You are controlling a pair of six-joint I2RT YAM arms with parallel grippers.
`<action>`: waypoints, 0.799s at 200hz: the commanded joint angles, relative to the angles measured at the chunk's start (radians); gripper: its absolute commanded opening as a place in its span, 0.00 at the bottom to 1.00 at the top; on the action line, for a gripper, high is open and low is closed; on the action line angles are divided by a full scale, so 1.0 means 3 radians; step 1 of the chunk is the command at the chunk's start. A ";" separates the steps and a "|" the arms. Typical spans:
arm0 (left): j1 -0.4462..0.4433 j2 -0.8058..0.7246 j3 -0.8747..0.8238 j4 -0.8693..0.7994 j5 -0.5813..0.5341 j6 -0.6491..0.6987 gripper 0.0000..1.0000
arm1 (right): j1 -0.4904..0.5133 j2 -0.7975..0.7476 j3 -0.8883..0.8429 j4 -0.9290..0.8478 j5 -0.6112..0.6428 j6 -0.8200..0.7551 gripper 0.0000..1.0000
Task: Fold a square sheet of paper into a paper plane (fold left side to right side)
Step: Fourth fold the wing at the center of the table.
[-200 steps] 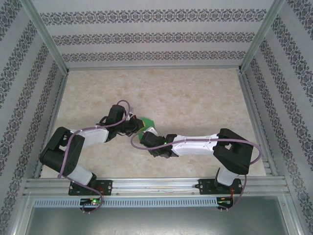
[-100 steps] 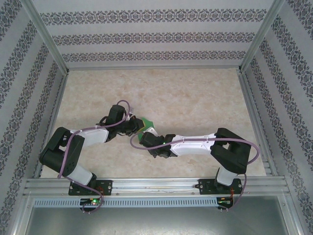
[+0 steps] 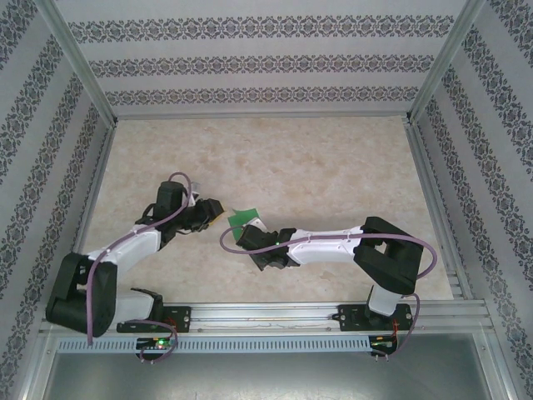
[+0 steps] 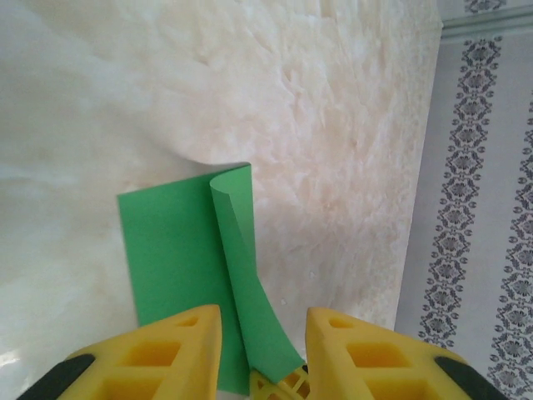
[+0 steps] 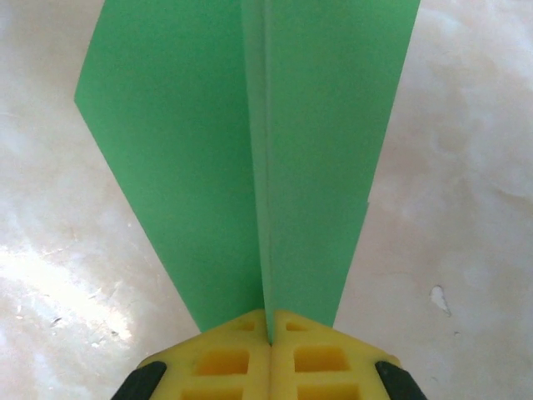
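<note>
One creased, pointed green paper plane (image 5: 183, 167) sits pinched in right jaws; left jaws spread.

Bright, even light, with pale glare washing the table (image 4: 50, 275).

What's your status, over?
Right gripper shut on green paper, at its crease. Left gripper open, clear of the paper's curled edge. Nothing blocking.

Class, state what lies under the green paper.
The marbled table shows around the paper; the part directly beneath is covered. The right pincer is shut on its crease.
</note>
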 commanded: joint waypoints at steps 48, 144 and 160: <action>0.0172 -0.0362 0.0000 -0.0798 0.0267 0.0525 0.35 | -0.0487 -0.0193 -0.0152 0.0394 -0.1436 0.0060 0.00; 0.0061 -0.0356 -0.0236 -0.0602 0.0428 0.0414 0.36 | -0.0742 0.0025 -0.0281 0.0907 -0.2292 0.0207 0.03; 0.0008 -0.0322 -0.0277 -0.0500 0.0409 0.0353 0.36 | -0.0745 0.0055 -0.0282 0.0925 -0.2315 0.0215 0.03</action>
